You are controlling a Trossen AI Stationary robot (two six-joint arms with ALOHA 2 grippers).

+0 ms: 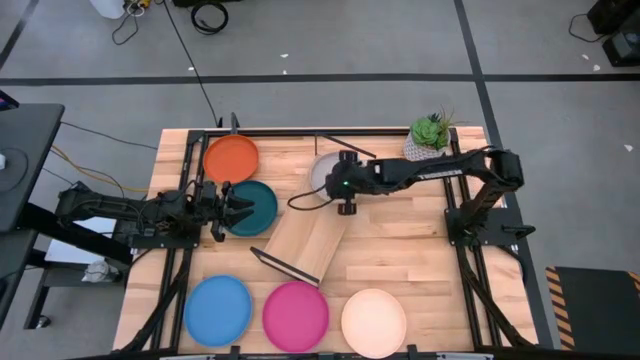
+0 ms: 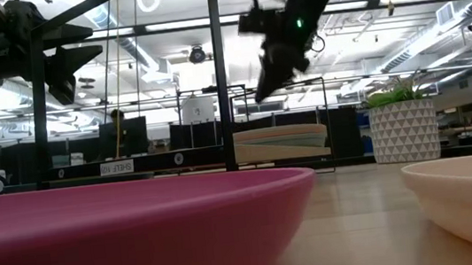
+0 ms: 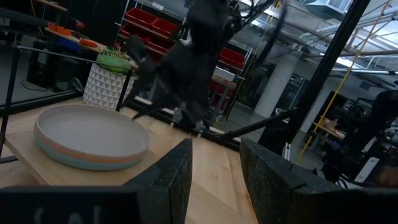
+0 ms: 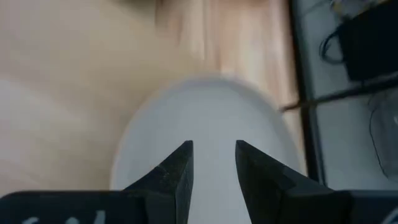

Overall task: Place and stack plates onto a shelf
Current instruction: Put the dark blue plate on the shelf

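Note:
A stack of plates, grey one on top (image 1: 324, 174), sits on the far end of the slanted wooden shelf (image 1: 312, 240). The left wrist view shows the stack (image 3: 87, 134) too, with terracotta and light blue rims below the grey. My right gripper (image 1: 346, 192) hangs open above the grey plate (image 4: 205, 118), well clear of the stack (image 2: 281, 141) in the low view. My left gripper (image 1: 236, 205) is open and empty, raised over the near-left rim of the dark teal plate (image 1: 256, 207). The orange plate (image 1: 231, 158) lies flat beyond it. Bright blue (image 1: 218, 310), magenta (image 1: 295, 316) and cream (image 1: 373, 322) plates lie along the near edge.
A small potted plant (image 1: 430, 135) stands at the far right, close to my right arm. The shelf's black wire frame (image 1: 285, 265) juts out at its near end. Bare tabletop (image 1: 400, 250) lies right of the shelf.

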